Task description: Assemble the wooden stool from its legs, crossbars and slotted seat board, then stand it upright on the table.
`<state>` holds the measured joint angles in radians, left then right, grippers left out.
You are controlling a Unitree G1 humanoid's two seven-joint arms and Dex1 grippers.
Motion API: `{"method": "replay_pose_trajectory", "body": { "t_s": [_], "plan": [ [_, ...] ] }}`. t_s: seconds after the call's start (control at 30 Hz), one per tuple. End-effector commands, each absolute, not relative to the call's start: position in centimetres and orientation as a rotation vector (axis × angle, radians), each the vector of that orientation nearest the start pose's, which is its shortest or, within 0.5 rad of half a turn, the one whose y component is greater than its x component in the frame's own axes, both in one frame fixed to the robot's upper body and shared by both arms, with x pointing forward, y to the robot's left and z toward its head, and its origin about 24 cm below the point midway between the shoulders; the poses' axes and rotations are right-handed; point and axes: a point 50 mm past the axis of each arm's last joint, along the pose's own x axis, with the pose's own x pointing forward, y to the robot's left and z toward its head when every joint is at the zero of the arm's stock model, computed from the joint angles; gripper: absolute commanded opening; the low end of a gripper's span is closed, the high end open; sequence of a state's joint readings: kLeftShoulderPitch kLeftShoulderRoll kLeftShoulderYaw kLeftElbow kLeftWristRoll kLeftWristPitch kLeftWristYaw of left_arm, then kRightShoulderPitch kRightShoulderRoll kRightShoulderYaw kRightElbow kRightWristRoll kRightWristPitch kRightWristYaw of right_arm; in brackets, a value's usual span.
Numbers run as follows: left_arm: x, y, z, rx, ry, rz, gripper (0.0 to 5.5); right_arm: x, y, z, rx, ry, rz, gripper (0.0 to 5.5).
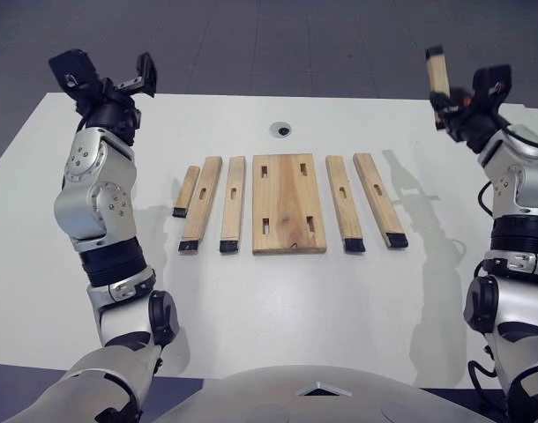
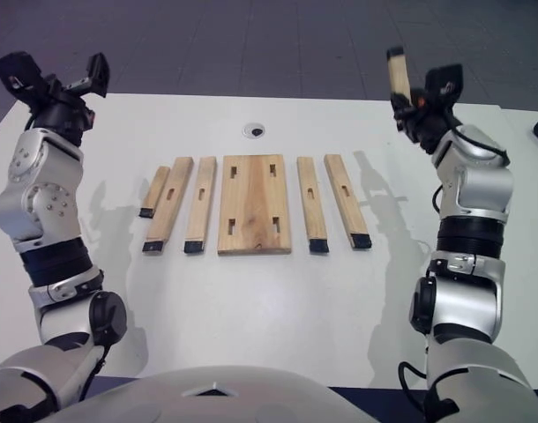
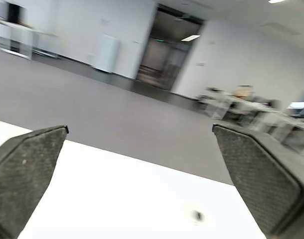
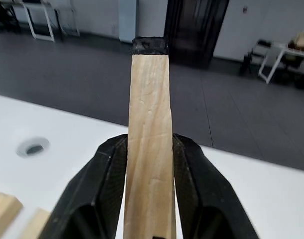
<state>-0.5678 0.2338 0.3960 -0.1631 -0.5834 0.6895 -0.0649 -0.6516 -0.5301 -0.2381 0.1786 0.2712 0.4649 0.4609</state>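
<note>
The slotted seat board (image 1: 288,204) lies flat in the middle of the white table (image 1: 278,308). Left of it lie two long slotted legs (image 1: 201,204) (image 1: 234,204) and a short crossbar (image 1: 186,190). Right of it lie two more slotted legs (image 1: 344,203) (image 1: 378,199). My right gripper (image 1: 454,104) is raised above the table's far right corner, shut on a short wooden crossbar (image 4: 148,149) that points upward with its black tip on top. My left gripper (image 1: 110,79) is held high over the far left corner, open and empty, its fingertips (image 3: 27,169) wide apart.
A round cable hole (image 1: 282,129) sits in the table behind the seat board. The near half of the table is bare white surface. Dark floor lies beyond the far edge.
</note>
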Motion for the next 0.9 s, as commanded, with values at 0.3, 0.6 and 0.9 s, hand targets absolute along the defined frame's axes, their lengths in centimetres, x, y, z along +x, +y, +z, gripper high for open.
{"method": "replay_pose_trajectory", "body": {
  "t_s": [0.3,0.6,0.9],
  "plan": [
    [29.8,8.3,26.3,-0.781,-0.104,-0.999,5.4,26.6,-10.4,22.6,-0.117,-0.47,0.868,1.3],
    [29.6,9.0,25.8,-0.766,-0.085,-0.962,4.59,26.7,-9.7,22.1,-0.134,-0.458,0.858,1.3],
    [29.3,9.6,25.4,-0.746,-0.077,-0.938,3.19,27.7,-10.8,21.9,-0.171,-0.438,0.799,1.3]
  ]
}}
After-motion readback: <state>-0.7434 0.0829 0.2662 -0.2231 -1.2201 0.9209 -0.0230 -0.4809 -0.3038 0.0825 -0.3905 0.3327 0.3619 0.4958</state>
